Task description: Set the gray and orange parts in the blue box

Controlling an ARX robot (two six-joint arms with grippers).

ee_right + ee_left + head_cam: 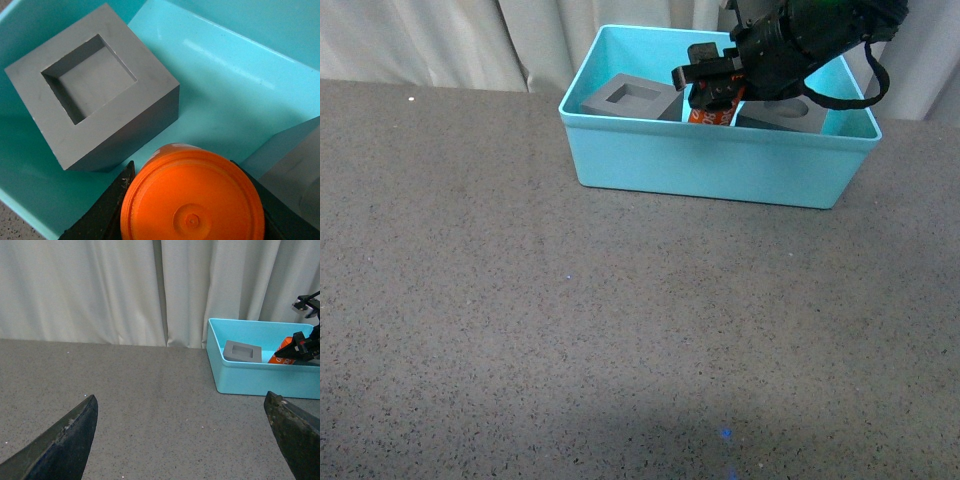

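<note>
**Figure: release of the last part, front view with both wrist views.**

The right gripper [713,92] is entering from the upper right of the front view and dipping inside the blue box [710,165]. It is pinching the orange cylinder [706,112] by its sides between two black fingers [107,212]. The right wrist view is looking straight onto the cylinder's round end cap.

The cylinder is hanging in the gap between the two gray cubes, below the rim line. Whether its lower end is touching the box floor cannot be told. This placement is probably chosen so that the part drops onto bare floor rather than onto a cube.

Both cubes are already lying in the box. The gray cube with the square recess [632,97] is sitting toward the frame's left end, recess facing up. The gray cube with the round recess [785,115] is sitting toward the right end, partly hidden by the arm. They are flanking the cylinder closely, so the fingers are likely to have little room to spread, and the square-recess cube is just beside one finger.

The left gripper [180,405] is spread wide and carrying nothing. It is hovering over the speckled counter [520,300], well apart from the box, and is apparently being kept out of the way. A pale curtain [420,40] is closing off the background.
</note>
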